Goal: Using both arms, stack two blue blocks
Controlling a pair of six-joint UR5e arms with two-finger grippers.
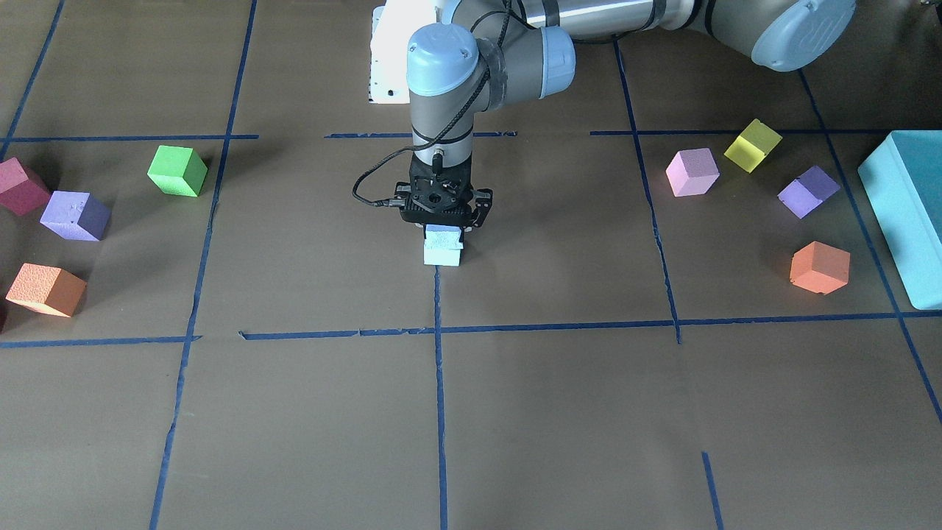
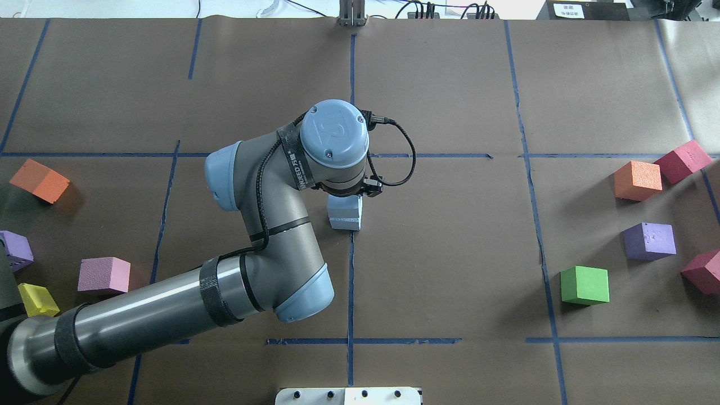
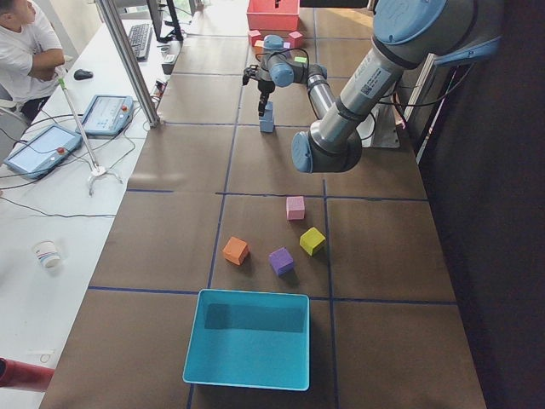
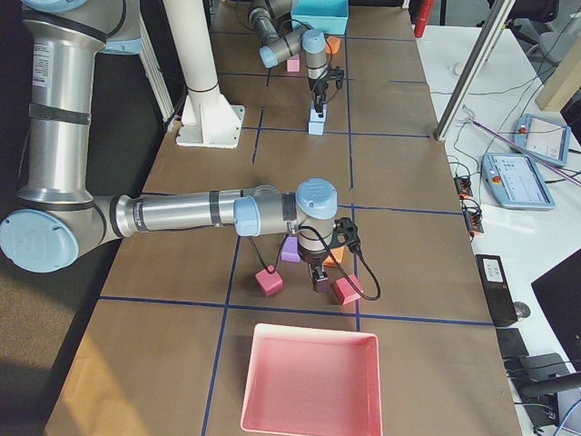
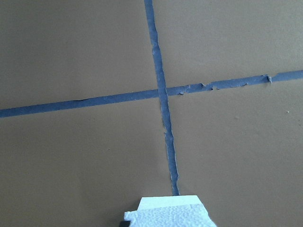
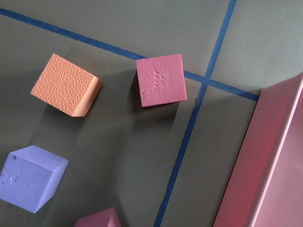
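Two light blue blocks stand stacked at the table's centre on a tape line: the deeper blue upper block (image 1: 444, 237) rests on the paler lower block (image 1: 442, 255). The stack also shows in the overhead view (image 2: 344, 212). My left gripper (image 1: 444, 225) points straight down with its fingers on either side of the upper block, shut on it. In the left wrist view the upper block's grainy top (image 5: 168, 218) fills the bottom edge. My right gripper (image 4: 320, 280) hangs low among cubes near the pink tray; I cannot tell whether it is open or shut.
A teal box (image 1: 909, 213) lies at the table's end on my left, with pink (image 1: 692, 172), yellow (image 1: 752, 145), purple (image 1: 808, 191) and orange (image 1: 820, 267) cubes near it. On my right lie a green cube (image 2: 584, 285), more cubes and a pink tray (image 4: 309, 381).
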